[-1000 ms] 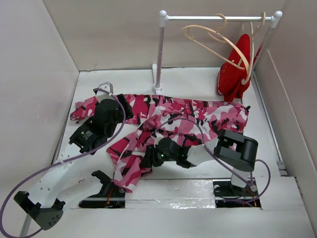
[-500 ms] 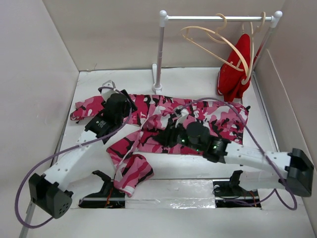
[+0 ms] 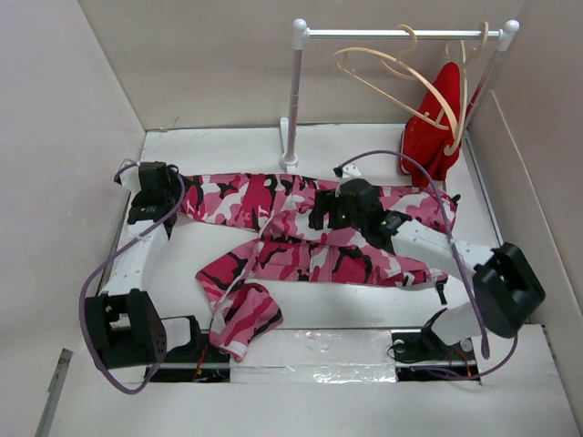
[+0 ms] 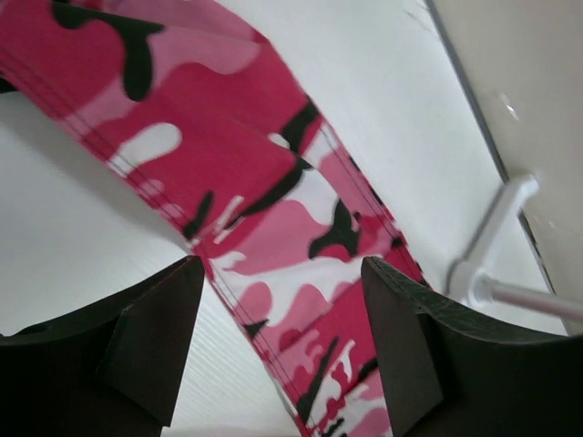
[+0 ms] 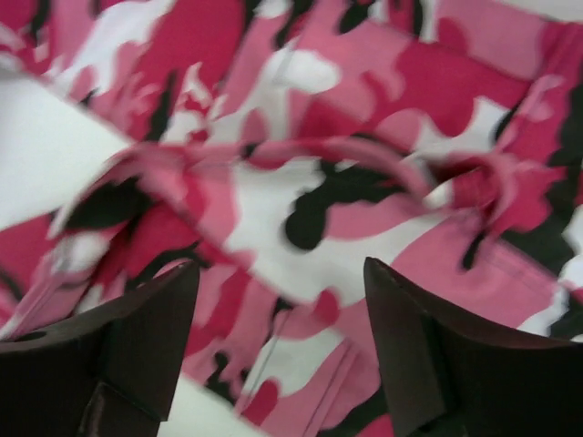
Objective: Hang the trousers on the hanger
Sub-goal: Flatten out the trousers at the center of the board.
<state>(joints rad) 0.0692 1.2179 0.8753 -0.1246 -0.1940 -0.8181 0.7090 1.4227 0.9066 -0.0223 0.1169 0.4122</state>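
Trousers (image 3: pixel 301 238) lie spread across your table's (image 3: pixel 228 146) middle. Left gripper (image 4: pixel 278 266) at the left edge and right gripper (image 5: pixel 281 269) midway both gape empty above them. Hanger (image 3: pixel 364 77) hangs on the back-right rail (image 3: pixel 364 34), beside the red garment (image 3: pixel 428 141).

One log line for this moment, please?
left gripper: open | right gripper: open | pink camouflage fabric trousers: on table | pale wooden hanger: on rail
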